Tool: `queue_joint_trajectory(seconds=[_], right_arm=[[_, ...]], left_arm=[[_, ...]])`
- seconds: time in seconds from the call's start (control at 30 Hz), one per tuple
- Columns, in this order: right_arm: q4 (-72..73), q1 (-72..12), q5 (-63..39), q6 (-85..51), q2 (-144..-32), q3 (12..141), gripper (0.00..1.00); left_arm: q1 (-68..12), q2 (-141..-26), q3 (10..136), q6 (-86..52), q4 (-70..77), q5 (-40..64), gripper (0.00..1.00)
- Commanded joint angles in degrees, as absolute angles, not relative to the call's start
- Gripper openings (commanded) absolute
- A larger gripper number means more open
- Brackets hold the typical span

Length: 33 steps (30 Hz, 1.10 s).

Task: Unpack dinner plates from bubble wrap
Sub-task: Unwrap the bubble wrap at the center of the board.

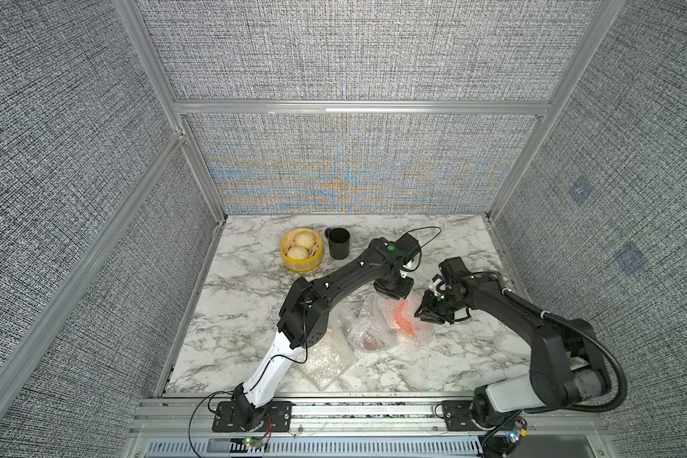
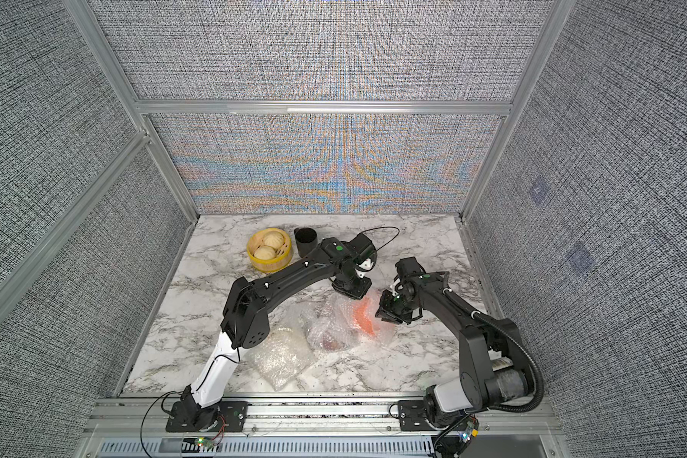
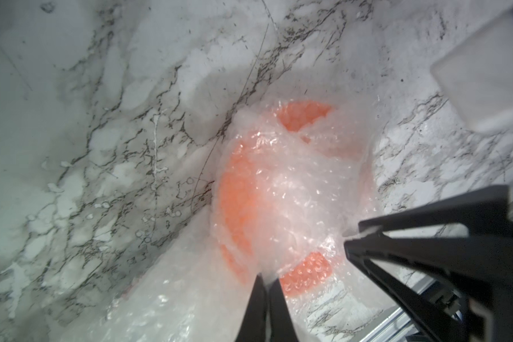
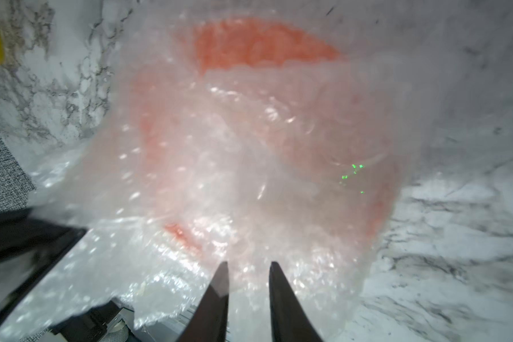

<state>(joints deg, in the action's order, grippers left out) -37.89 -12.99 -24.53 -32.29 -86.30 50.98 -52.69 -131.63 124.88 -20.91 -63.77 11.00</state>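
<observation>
1 plate [image 3: 237,189] is mid-unwrap — left gripper [image 3: 266,278] clamps its wrap [image 3: 296,183], right gripper [image 4: 248,268] gapes slightly, grip unclear. Next likely needs a right pinch, then peeling.

My left gripper [image 2: 352,292] and right gripper [image 2: 380,313] hang close over the bubble wrap [image 2: 344,313] covering the orange plate [image 2: 362,318], near centre frame. Up-left, a yellow steamer basket [image 2: 269,250] and black cup [image 2: 305,240] stand on the surface [image 2: 413,357].

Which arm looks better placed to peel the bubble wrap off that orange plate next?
Probably left: the left pincer is shut on the bubble wrap over the orange plate; the right pincer stands open nearby.
</observation>
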Motion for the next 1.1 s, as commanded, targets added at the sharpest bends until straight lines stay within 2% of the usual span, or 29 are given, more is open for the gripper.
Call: queue_joint_trajectory(seconds=[0.0, 0.13, 0.23, 0.27, 0.3, 0.33, 0.37, 0.43, 0.5, 0.57, 0.7, 0.9, 1.07], right_arm=[[-36.73, -11.31, -24.77, -32.86, -88.04, 50.33, 0.27], [-38.90, -5.85, -24.11, -31.31, -85.77, 48.85, 0.26], [-43.58, -6.18, -20.72, -27.98, -82.75, 52.45, 0.26], [-44.76, -6.87, -20.56, -27.12, -82.10, 53.93, 0.27], [-45.48, -7.97, -20.48, -26.36, -81.67, 55.28, 0.28], [-46.03, -9.75, -20.16, -25.13, -81.22, 56.48, 0.30], [-46.38, -11.74, -19.79, -23.82, -81.32, 59.39, 0.37], [-47.18, -15.14, -19.74, -21.86, -82.75, 62.37, 0.48], [-48.11, -17.15, -19.26, -20.18, -85.33, 64.70, 0.54], [-48.25, -18.29, -19.08, -18.98, -87.99, 66.09, 0.57], [-48.94, -19.74, -17.33, -16.95, -91.35, 67.82, 0.59], [-49.66, -23.81, -14.64, -14.64, -94.98, 69.33, 0.59], [-50.25, -26.47, -8.88, -14.80, -97.89, 69.56, 0.59]], left_arm=[[-51.54, -129.08, 123.77, -21.73, -66.05, 7.24, 0.00], [-50.20, -127.29, 120.76, -22.39, -66.92, 6.33, 0.00], [-50.08, -125.72, 117.99, -22.37, -64.99, 7.06, 0.00], [-50.06, -125.60, 117.61, -22.57, -64.66, 7.40, 0.03], [-50.10, -125.43, 117.45, -22.67, -64.44, 7.91, 0.09], [-50.09, -125.32, 117.30, -22.97, -64.05, 8.40, 0.20], [-50.10, -125.20, 117.08, -23.31, -63.59, 8.69, 0.32], [-50.10, -124.98, 116.72, -23.86, -62.78, 8.95, 0.47], [-50.10, -125.20, 116.88, -23.99, -62.73, 8.82, 0.58], [-50.10, -125.33, 116.98, -24.09, -62.97, 8.55, 0.59], [-50.10, -125.47, 115.99, -24.35, -62.86, 8.53, 0.58], [-50.10, -126.73, 115.11, -24.87, -62.14, 8.79, 0.29], [-49.98, -127.22, 115.83, -24.88, -62.22, 9.01, 0.19]])
